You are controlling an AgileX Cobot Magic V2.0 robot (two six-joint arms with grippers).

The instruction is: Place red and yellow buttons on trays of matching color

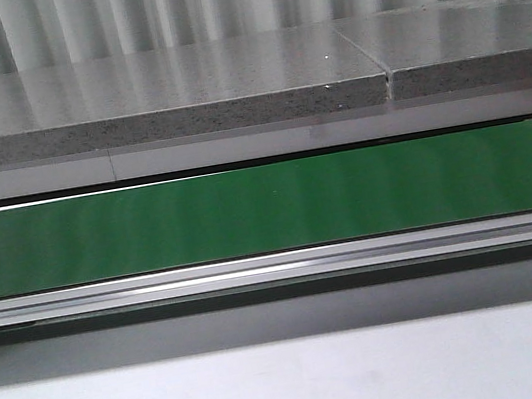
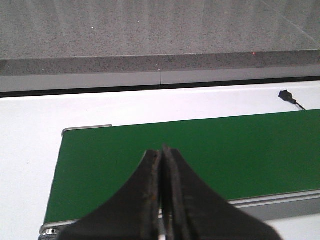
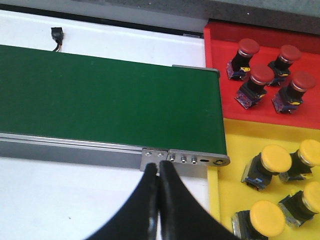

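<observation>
Four push buttons with red mushroom caps (image 3: 265,80) lie tilted in the red plastic tray (image 3: 220,60), and four push buttons with yellow mushroom caps (image 3: 275,160) lie in the yellow plastic tray (image 3: 235,145) right next to it. Both trays sit just past the end of the green conveyor belt (image 3: 110,95), and only my right wrist camera shows them both.

My right pincer (image 3: 159,170) hangs low over the silver metal end bracket (image 3: 185,159) of the belt frame, its dark fingers pressed together with nothing between them. My left pincer (image 2: 161,155) hovers over the other end of the same belt, its fingers likewise closed and empty.

The belt rests on the white worktop (image 2: 30,130), where a small black plug with a wire (image 2: 288,95) lies beyond the belt. Farther back runs a grey speckled stone ledge (image 1: 160,105). The front view shows the belt bare, with neither arm in sight.
</observation>
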